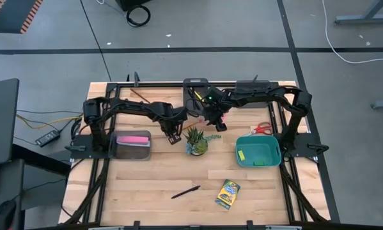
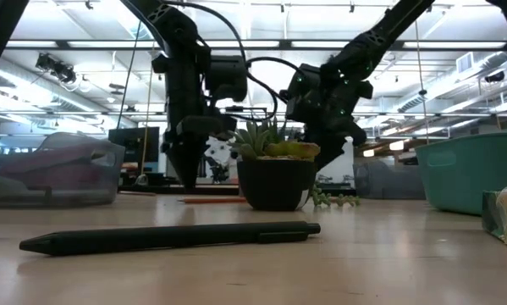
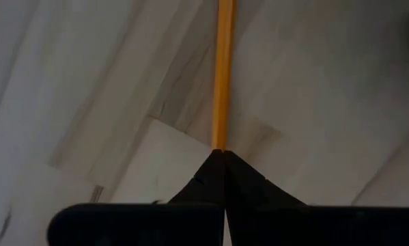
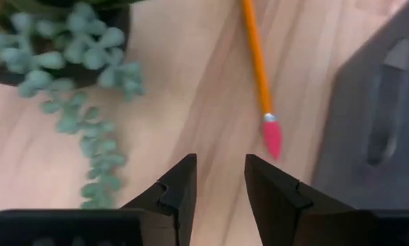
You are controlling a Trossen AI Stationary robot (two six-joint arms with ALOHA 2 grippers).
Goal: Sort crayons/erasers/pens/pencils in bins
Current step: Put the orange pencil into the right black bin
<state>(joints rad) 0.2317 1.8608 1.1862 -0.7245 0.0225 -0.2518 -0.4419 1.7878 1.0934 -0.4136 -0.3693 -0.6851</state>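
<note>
An orange pencil (image 3: 222,75) with a pink eraser tip (image 4: 272,137) lies flat on the table (image 2: 212,201), left of the potted plant. My left gripper (image 3: 218,152) points straight down over one end of it, fingers shut (image 1: 173,137). My right gripper (image 4: 220,164) hangs open, slanting down over bare wood beside the eraser tip, nothing between its fingers (image 1: 220,125). A black pen (image 1: 186,191) and the crayon box (image 1: 227,194) lie near the front edge. The grey bin (image 1: 117,153) holds a pink bar. The teal bin (image 1: 273,153) holds a yellow-green eraser (image 1: 241,154). My left gripper's shut fingertips (image 3: 207,171) cover the pencil's end (image 3: 219,140), with the pencil running straight out from their seam. The fingers come from above, pointing down. Whether they touch or hold the pencil I cannot tell, and in the low view it lies level on the table.
The potted plant (image 1: 195,140) stands between the two grippers, with strands trailing on the wood (image 4: 88,130). Red-handled scissors (image 1: 263,128) lie behind the teal bin. A dark bin (image 1: 195,85) sits at the far edge. Open wood lies in front of the plant.
</note>
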